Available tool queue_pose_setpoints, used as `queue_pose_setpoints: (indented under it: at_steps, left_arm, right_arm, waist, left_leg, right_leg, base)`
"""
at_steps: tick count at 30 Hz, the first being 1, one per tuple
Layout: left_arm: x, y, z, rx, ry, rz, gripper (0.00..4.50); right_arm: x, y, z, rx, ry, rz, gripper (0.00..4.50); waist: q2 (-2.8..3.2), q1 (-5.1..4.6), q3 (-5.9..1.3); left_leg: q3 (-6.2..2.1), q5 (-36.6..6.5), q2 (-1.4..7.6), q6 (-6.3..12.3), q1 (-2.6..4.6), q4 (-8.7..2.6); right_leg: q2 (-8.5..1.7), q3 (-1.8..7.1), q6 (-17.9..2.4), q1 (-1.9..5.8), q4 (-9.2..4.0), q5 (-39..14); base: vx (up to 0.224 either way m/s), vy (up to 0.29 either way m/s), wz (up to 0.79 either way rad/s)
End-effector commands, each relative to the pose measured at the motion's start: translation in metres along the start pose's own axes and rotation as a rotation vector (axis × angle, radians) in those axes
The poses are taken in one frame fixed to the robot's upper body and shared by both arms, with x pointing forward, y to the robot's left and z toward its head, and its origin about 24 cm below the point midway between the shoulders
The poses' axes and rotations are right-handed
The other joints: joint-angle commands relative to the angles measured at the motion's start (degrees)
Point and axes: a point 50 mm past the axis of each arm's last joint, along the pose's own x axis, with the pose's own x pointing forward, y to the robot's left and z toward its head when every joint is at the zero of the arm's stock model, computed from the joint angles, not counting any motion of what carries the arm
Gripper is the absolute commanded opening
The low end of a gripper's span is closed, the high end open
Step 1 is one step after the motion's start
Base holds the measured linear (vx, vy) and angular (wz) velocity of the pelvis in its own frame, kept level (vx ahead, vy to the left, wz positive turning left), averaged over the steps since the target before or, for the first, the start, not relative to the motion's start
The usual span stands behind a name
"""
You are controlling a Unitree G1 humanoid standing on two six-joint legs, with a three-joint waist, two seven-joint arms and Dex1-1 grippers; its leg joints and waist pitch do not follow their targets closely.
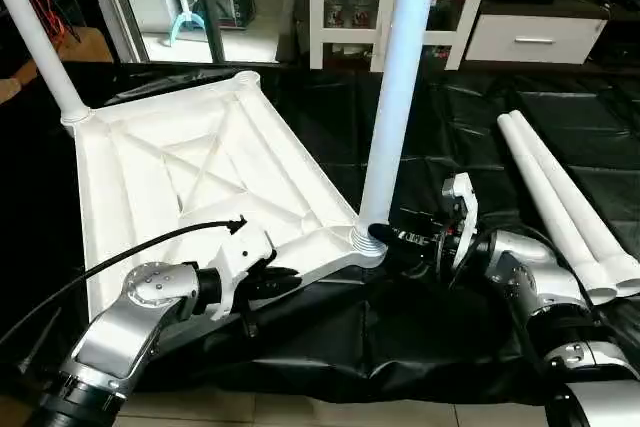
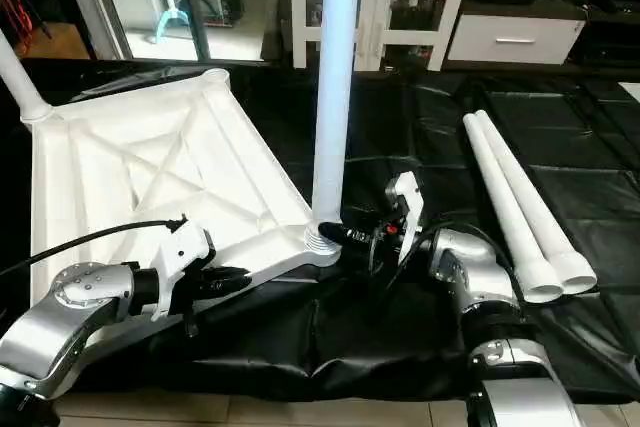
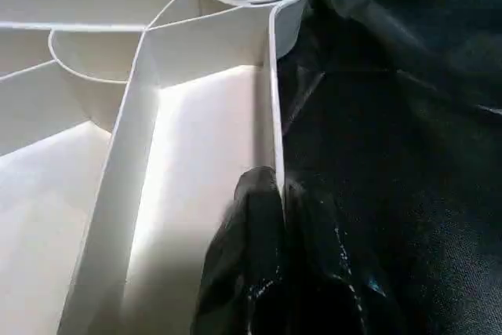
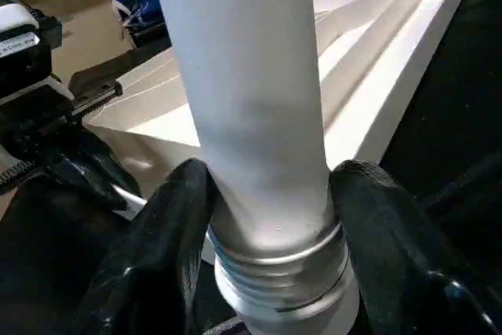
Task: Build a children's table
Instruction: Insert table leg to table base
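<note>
Right wrist view gives you the right gripper [image 4: 271, 217] with its two black fingers [image 4: 161, 249] set either side of a white tapered tubular leg [image 4: 251, 100], pinching it just above the ribbed threaded end. You can see that leg standing upright in the near corner socket of the white plastic rectangular tabletop [image 1: 190, 177], which lies upside down, X-ribbed underside up, left of centre in the head views. Your left gripper [image 3: 271, 264] has its fingers pressed together on the tabletop's thin near edge wall, lower left of the left eye frame. A second upright leg [image 1: 35, 37] rises from the far corner, upper left. Two more white legs [image 1: 575, 212] lie side by side on the black plastic sheet [image 1: 440, 337], well apart at the right
</note>
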Motion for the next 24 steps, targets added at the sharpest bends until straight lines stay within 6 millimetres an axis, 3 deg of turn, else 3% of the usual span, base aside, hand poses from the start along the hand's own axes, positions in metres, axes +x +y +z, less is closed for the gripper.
queue_pose_setpoints:
  at_steps: [1,10,14,15,16,18,21,24]
  left_arm:
    - [0.000,-0.003,0.001,0.005,-0.005,-0.032,0.00]
    - [0.018,-0.005,0.006,0.016,-0.003,0.002,0.00]
    - [0.061,0.007,0.028,-0.046,-0.033,0.217,0.00]
    - [0.061,0.007,0.028,-0.046,-0.033,0.217,0.00]
    - [0.075,0.010,0.038,-0.067,-0.044,0.287,0.00]
    - [0.086,0.009,0.049,-0.068,-0.066,0.297,0.00]
    - [0.094,0.002,0.059,-0.045,-0.099,0.251,0.00]
    - [0.089,-0.006,0.055,0.004,-0.115,0.158,0.00]
  right_arm:
    - [0.005,0.002,-0.006,0.026,0.002,-0.012,2.20]
    - [0.014,-0.004,-0.007,0.001,-0.027,-0.156,2.07]
    - [0.030,-0.019,-0.016,0.042,-0.045,-0.575,1.96]
    - [0.030,-0.019,-0.016,0.042,-0.045,-0.575,1.81]
    - [0.035,-0.022,-0.019,0.090,-0.052,-0.702,1.72]
    - [0.045,-0.019,-0.022,0.151,-0.073,-0.743,1.61]
    - [0.058,-0.013,-0.019,0.134,-0.096,-0.707,1.43]
    - [0.058,-0.011,-0.007,0.099,-0.173,-0.608,1.23]
  waist:
    - [-0.13,-0.17,-2.58]
    - [-0.35,-0.86,-2.04]
    - [-0.49,-1.32,-1.95]
    - [-0.54,-1.36,-1.90]
    - [-0.62,-1.34,-2.10]
    - [-0.52,-1.27,-2.11]
    - [-0.47,-1.09,-2.30]
    - [-0.57,-1.09,-2.40]
  left_leg:
    - [0.50,-1.25,-0.52,3.57,0.44,-2.64]
    - [0.55,-4.28,-0.41,2.17,0.52,-3.12]
    - [0.63,-3.56,-0.53,0.77,0.78,-3.24]
    - [0.63,-3.36,-0.58,0.57,0.80,-3.25]
    - [0.62,-2.44,-0.70,0.82,0.60,-3.10]
    - [0.56,-2.05,-0.80,1.29,0.60,-3.10]
    - [0.46,-1.42,-0.80,2.23,0.35,-2.94]
    - [0.53,-1.10,-0.96,3.20,0.11,-2.79]
  right_leg:
    - [-4.44,2.17,-9.57,2.54,-4.20,24.10]
    - [-4.74,2.50,-10.57,2.34,-4.90,15.96]
    - [-4.95,2.70,-11.02,2.27,-5.27,11.86]
    - [-4.89,2.75,-11.08,2.31,-5.31,11.87]
    - [-4.89,2.90,-10.83,2.55,-5.19,13.40]
    - [-4.95,2.95,-10.22,2.50,-5.25,14.74]
    - [-4.93,2.88,-9.55,2.65,-4.90,18.65]
    - [-4.75,2.84,-9.18,2.84,-4.68,22.27]
  base:
    - [0.000,0.000,0.00]
    - [0.000,0.000,0.00]
    - [0.000,0.000,0.00]
    - [0.000,0.000,0.00]
    - [0.000,0.000,0.00]
    - [0.000,0.000,0.00]
    - [0.000,0.000,0.00]
    - [0.000,0.000,0.00]
